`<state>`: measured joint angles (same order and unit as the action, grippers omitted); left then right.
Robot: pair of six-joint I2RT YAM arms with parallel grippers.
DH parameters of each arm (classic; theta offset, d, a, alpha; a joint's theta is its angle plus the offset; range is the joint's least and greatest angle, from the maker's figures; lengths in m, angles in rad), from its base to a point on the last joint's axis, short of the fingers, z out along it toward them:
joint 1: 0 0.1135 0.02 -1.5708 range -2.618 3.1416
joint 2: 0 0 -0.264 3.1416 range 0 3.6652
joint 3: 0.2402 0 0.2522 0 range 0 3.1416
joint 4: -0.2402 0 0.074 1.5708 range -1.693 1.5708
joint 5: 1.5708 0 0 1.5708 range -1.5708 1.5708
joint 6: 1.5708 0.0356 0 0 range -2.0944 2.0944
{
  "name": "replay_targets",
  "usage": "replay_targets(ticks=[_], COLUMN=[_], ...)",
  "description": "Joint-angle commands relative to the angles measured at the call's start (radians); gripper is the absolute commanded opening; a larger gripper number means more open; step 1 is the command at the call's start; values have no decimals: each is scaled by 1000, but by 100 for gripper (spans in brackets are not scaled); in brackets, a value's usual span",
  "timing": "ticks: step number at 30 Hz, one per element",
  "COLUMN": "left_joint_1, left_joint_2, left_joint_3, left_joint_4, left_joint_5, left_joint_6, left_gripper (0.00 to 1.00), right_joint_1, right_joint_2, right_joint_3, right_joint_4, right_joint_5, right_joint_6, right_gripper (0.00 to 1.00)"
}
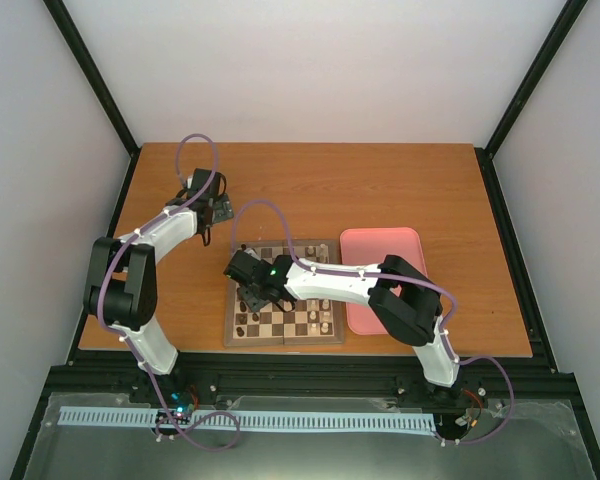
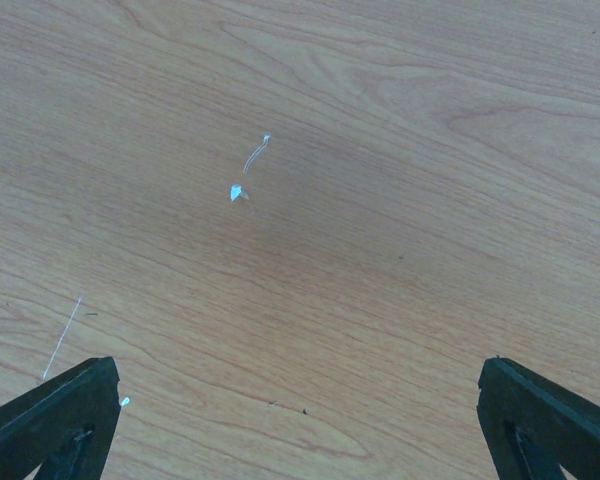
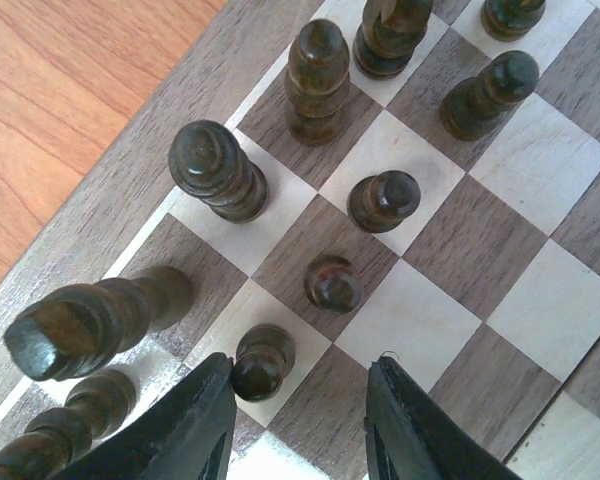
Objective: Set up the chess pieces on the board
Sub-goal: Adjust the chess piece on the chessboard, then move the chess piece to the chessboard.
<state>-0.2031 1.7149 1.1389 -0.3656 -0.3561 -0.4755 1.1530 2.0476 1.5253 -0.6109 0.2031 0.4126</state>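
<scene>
At far left, the left hand [image 1: 208,205] hangs over bare desk [image 2: 310,250] well apart from the play, its fingers spread wide and holding nothing.

At centre, the right hand [image 3: 300,365] reaches low over the left part of the board [image 3: 110,190], where the dark chess pieces [image 3: 218,170] stand in a cluster along the bordered edge. Its fingers are partly apart. One small pawn [image 3: 263,362] sits in the gap, just beside the left finger and clear of the right one, so it does not look gripped. A tall piece at the near left of the wrist view looms close to the lens, and it is upright.

The work appears to be mid-way, with the arm seating pawns square by square ahead of the back row. By that reading, the next move is either to close on this pawn and centre it on its square, or to lift straight up and away. Either way, neighbours stand close on both sides and a sideways swing could topple them.

At right, a pink tray [image 1: 383,270] lies just beside the board.
</scene>
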Motion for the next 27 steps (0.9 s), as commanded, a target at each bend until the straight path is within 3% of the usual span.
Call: replay_targets(ticks=[1,15,27], left_joint_1=[-7,-7,-7], left_joint_2=[13,19,12], left_joint_3=[44,48,44], left_joint_4=[-10,-13,-16], left_joint_5=[-10,-11,-11], left_joint_6=[9,8,6], left_gripper=[100,100,100], right_joint_1=[-3,33,77], right_joint_2=[-14,-133,-135], right_joint_3=[1,-59,-90], right_joint_4=[5,-8,-37], right_joint_5=[-23,-80,-96], right_joint_6=[-1,-24,7], right_gripper=[37,38,34])
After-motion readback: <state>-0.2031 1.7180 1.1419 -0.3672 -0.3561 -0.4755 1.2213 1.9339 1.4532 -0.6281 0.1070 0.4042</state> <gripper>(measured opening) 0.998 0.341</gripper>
